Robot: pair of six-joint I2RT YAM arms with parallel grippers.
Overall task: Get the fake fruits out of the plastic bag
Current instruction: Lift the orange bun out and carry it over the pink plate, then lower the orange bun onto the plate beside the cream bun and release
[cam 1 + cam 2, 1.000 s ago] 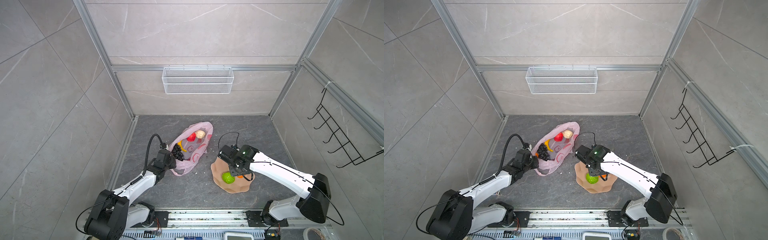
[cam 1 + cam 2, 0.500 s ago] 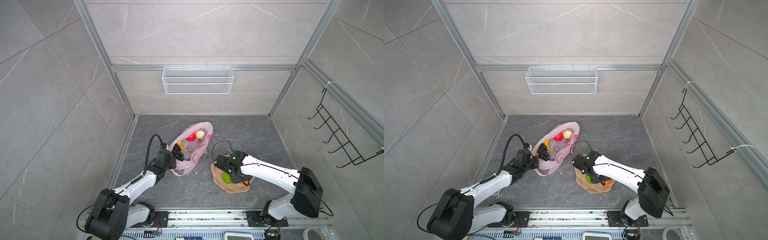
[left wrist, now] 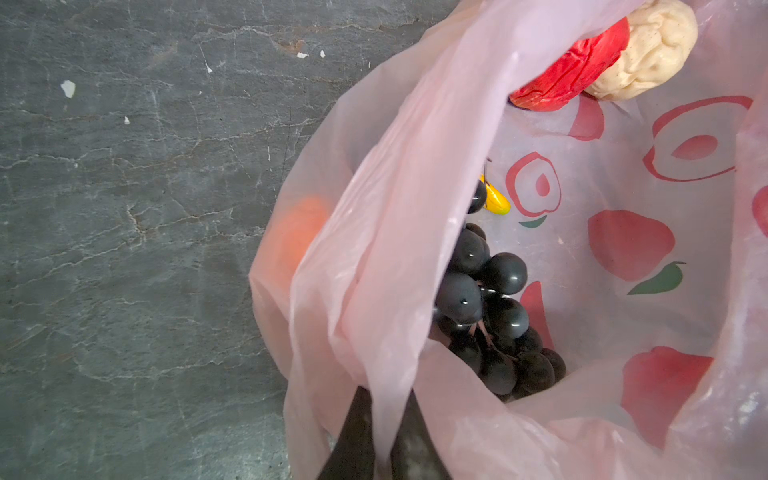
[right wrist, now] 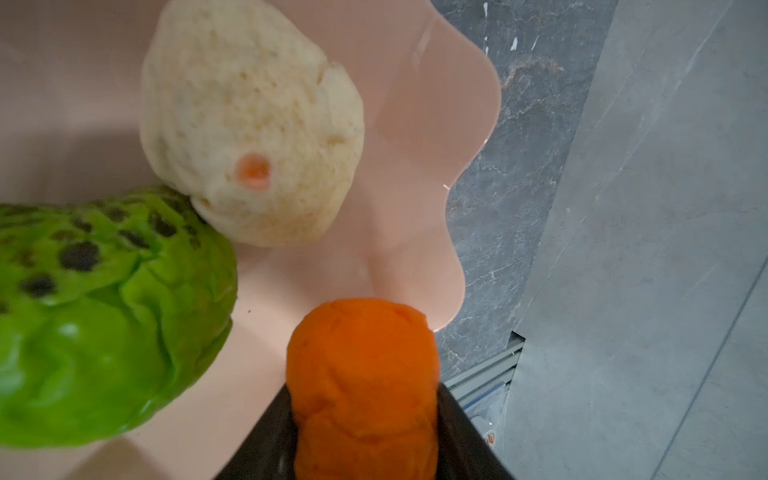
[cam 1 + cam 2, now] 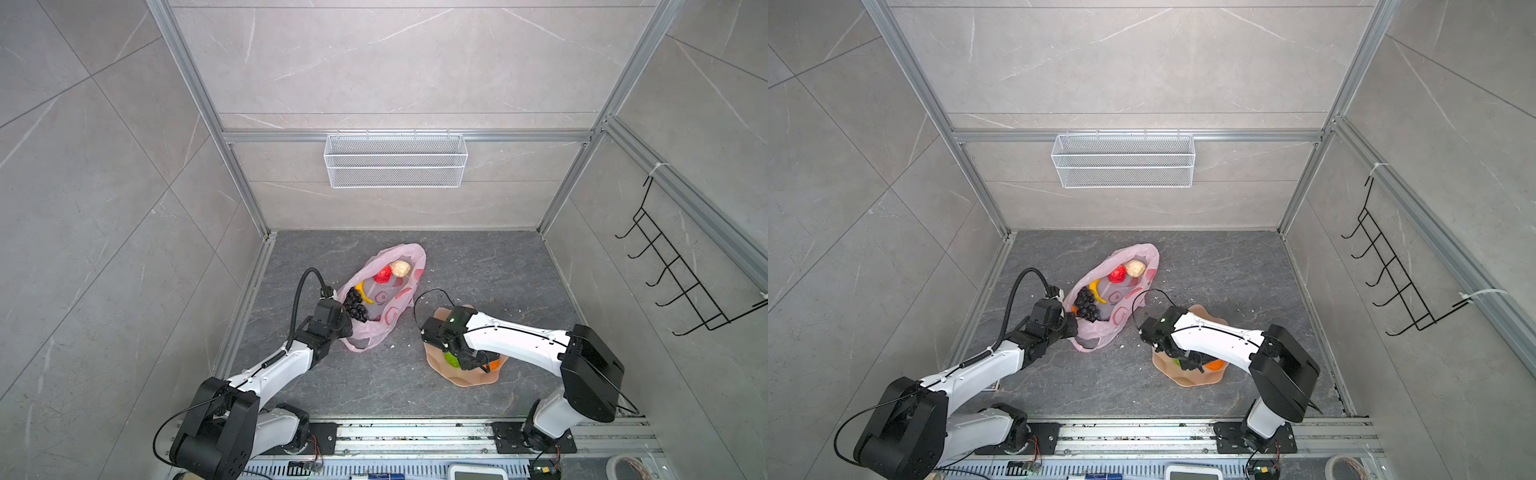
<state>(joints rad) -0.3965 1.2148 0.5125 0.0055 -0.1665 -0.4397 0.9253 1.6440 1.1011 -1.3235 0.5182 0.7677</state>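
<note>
The task looks about half done. On the peach plate [image 5: 469,376], which stands on the desk right of the plastic bag [image 5: 419,257] and a little nearer, lie the green lumpy ball [image 4: 95,332] and one beige lump [image 4: 249,137], touching each other. The right gripper [image 4: 363,388] holds the orange [image 4: 365,353] over the right edge of this plate, with its jaws partly apart and clamped on it from both sides. Whether the orange touches the plate is not clear. Inside the bag are the grape bunch [image 3: 486,307], the banana [image 3: 494,201], the red apple [image 3: 573,79], a second beige lump [image 3: 648,50] and a second orange [image 3: 297,232], seen only through the plastic. The left gripper [image 3: 384,399] has its jaws together on a fold of the bag's rim.
</note>
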